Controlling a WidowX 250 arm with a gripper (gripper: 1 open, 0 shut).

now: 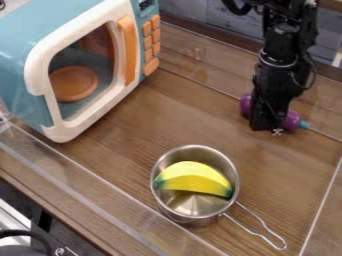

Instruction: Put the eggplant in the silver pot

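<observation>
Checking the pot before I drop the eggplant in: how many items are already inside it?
1. A yellow-green piece lies across the silver pot, filling most of it; anything beneath it would be hidden.
</observation>
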